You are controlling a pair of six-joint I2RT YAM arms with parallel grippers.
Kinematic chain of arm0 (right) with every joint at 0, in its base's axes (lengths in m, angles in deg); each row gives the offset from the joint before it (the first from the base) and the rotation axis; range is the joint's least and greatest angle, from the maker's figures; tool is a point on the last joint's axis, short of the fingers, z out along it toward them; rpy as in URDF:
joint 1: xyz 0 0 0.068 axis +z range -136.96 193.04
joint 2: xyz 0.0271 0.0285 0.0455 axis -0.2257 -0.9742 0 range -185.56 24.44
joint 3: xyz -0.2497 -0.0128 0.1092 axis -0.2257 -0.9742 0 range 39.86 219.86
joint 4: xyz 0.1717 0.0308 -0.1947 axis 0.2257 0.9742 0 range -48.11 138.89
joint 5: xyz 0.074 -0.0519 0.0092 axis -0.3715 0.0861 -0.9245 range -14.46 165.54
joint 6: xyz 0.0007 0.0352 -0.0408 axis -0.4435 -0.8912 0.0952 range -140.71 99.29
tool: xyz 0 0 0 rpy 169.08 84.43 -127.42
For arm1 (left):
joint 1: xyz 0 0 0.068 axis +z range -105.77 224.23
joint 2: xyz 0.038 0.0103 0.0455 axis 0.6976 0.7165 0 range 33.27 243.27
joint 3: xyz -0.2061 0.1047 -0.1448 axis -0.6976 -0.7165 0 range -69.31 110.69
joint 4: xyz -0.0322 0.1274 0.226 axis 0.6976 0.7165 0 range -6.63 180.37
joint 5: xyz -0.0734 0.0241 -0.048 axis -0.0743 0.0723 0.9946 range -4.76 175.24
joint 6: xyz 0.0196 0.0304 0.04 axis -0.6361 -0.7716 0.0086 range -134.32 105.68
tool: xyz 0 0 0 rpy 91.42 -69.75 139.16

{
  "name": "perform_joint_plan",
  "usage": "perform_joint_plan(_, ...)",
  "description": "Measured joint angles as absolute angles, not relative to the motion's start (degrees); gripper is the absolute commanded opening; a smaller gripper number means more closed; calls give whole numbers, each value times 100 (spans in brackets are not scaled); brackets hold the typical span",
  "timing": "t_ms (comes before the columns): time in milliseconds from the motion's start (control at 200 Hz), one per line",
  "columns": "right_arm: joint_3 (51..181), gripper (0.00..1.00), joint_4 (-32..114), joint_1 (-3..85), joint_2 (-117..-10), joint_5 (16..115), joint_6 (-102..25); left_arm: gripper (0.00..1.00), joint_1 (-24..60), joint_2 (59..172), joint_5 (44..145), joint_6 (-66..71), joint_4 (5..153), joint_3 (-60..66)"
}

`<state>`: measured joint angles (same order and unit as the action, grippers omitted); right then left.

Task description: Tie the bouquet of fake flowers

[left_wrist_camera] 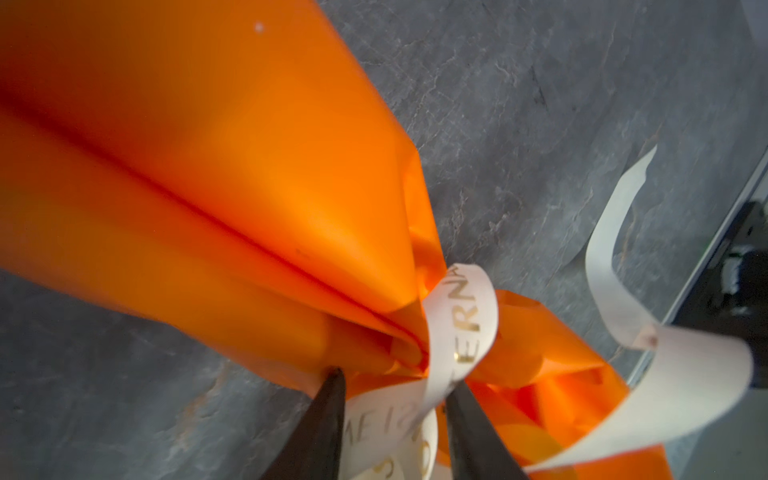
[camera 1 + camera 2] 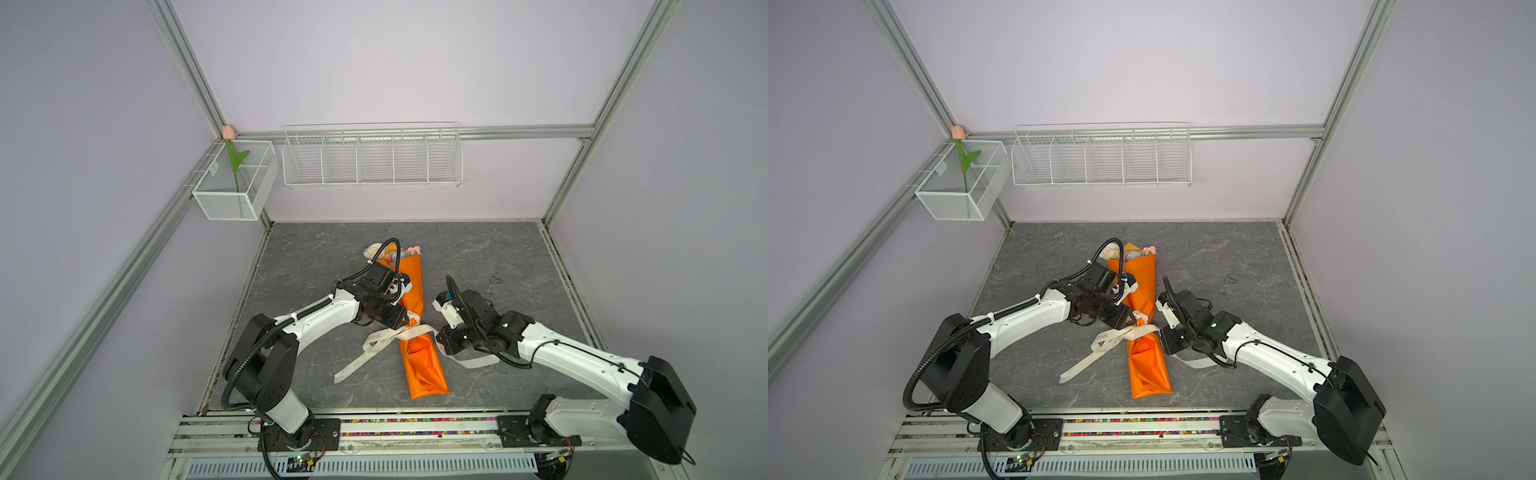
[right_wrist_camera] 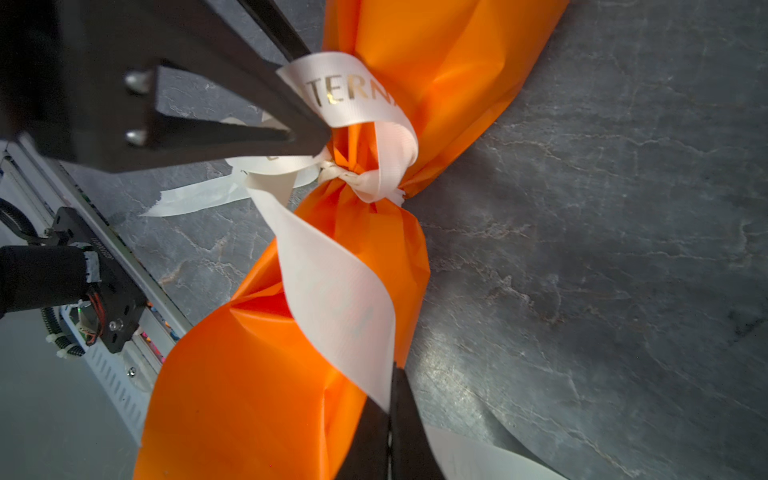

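Orange wrapping paper (image 2: pixel 415 299) holds the bouquet of fake flowers (image 2: pixel 375 251), which lies flat across the middle of the grey stone-patterned bench (image 2: pixel 519 257), blooms at the far end. You have a cream ribbon with gold lettering (image 3: pixel 332 291) cinched in a small knot (image 3: pixel 353 179) at the bundle's waist. Your right gripper (image 3: pixel 392 374) is pressed together on one ribbon tail, which runs slack and twisting from the knot. Your left gripper (image 1: pixel 395 384) sits right at the knot with its jaws apart either side of a ribbon loop; I can't see them biting it.

Watch the pull. If the right side hauls while the left has no real hold, the light bouquet will likely slide or swing instead of the knot tightening. A tip digging in could also tear the thin paper, and a slack loop may slip out and undo the tie.
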<state>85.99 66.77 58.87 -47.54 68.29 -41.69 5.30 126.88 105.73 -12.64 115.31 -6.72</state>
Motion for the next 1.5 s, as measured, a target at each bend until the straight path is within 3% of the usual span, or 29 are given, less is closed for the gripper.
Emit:
perform_joint_plan(515, 9377, 7, 7012, 5836, -5460, 6232, -4407, 13, 534, 12316, 10897, -1304, 11844, -493)
perform_joint_plan(1220, 9508, 6, 5700, 5565, -6193, 5502, -5644, 16, 536, 11903, 12805, -819, 11684, -790)
perform_joint_plan(1335, 9314, 6, 5438, 5533, -6199, 5448, -5736, 24, 534, 11898, 12969, -565, 11426, -1090)
perform_joint_plan(1410, 9165, 7, 5307, 5506, -6199, 5443, -5786, 43, 534, 11898, 13008, -482, 11365, -1223)
perform_joint_plan(1500, 8918, 6, 5064, 5478, -6197, 5400, -5814, 45, 536, 11896, 13034, -412, 11299, -1335)
